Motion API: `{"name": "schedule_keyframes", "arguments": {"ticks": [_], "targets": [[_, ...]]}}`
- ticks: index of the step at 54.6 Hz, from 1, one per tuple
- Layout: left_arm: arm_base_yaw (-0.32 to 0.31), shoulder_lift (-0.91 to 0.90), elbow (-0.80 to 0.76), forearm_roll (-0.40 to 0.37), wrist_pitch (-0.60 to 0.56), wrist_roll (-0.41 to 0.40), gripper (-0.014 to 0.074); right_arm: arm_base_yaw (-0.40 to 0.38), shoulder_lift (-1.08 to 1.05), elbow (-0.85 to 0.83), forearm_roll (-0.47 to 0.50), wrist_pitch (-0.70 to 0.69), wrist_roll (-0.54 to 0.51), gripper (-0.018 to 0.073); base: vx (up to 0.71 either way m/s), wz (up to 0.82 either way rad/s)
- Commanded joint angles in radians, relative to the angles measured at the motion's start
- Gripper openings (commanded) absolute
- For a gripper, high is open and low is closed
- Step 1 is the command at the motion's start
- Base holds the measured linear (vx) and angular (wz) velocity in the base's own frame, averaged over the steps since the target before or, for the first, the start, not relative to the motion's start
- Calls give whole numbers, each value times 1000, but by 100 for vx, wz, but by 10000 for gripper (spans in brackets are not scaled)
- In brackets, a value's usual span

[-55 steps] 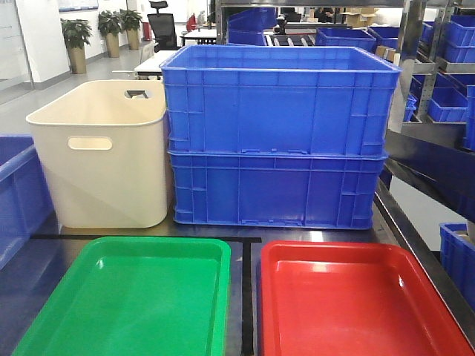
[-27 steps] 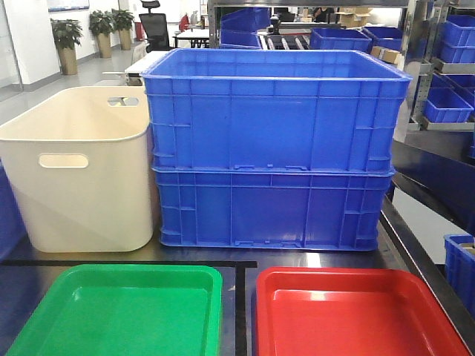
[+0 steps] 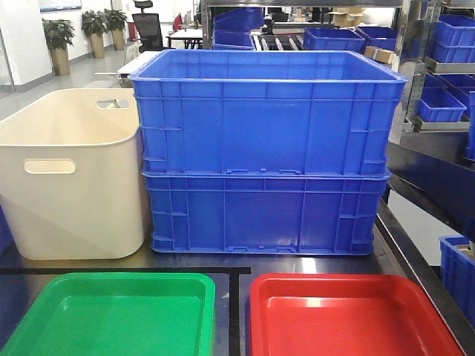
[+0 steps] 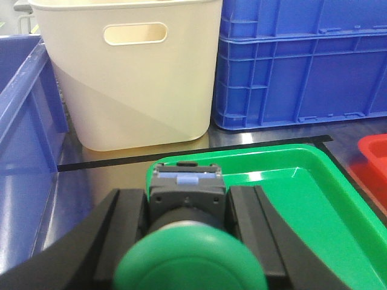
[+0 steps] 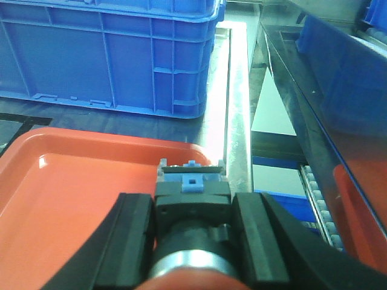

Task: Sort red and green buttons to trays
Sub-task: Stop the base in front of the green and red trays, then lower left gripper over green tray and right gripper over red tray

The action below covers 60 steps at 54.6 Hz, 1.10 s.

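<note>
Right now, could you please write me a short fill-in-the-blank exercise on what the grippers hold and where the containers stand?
The left gripper clamps a round plastic push button whose cap is ___. The right gripper clamps a second push button near the shallow glossy plastic tray coloured ___. The two deep ribbed blue plastic crates stand ___ on each other. The cream plastic tub with handle slots stands on their ___ side.
Missing words: green; red; stacked; left.

The front view looks down across the tabletop (image 3: 312, 263), facing the blue crates (image 3: 267, 148) and cream tub (image 3: 70, 178). Each wrist view sits close behind its claw, tilted down. Beyond the left claw (image 4: 184, 199) and its green button (image 4: 190, 266) lie the green tray (image 4: 302, 193) and tub. Beyond the right claw (image 5: 192, 202), gripping a second button (image 5: 193, 254), seemingly red, lie the red tray (image 5: 66, 181) and crates
</note>
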<state>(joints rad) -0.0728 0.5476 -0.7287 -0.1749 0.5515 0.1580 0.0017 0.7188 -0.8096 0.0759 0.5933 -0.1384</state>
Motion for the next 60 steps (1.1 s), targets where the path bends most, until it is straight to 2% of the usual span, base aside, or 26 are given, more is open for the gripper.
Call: {"name": "schedule_keyframes", "arguments": {"ticks": [1,26,32,36,39,42,46,51,55,60], "targets": [[-1,5,-25,-16,-92,-3,-3,-3,-5,-29,-2,-87,0,-9,0,0],[-1,5,-25,-16,-112,-3,-3,-3,-5,-29,-1,-92,2,-9,0,0],[-1,9,-25,-17,-140,0,-3,-3,-5,-29,50,-92,4,-9,0,0],[-1,20,-26,-20,-159,22,-3,-3,5,-30,96,-88,-36,-9,0,0],[-1,42,-33,-50,-161,55,-3,-3,28,-30,159,-87,-89,-9,0,0],[-2,67,-33,-123,-175,95,-3,-2,53,-30,241,-83,-160,-9,0,0],[-2,105,-33,-276,-175,165,-3,-2,93,-37,376,-58,-270,-9,0,0],[-2,174,-33,-509,-174,317,-3,-2,154,-53,540,0,-403,-9,0,0],[-2,224,-33,-702,-167,451,-3,-2,204,-60,652,38,-467,-9,0,0],[-2,308,-31,-913,-133,618,-2,-2,269,-62,720,71,-512,-9,0,0]]}}
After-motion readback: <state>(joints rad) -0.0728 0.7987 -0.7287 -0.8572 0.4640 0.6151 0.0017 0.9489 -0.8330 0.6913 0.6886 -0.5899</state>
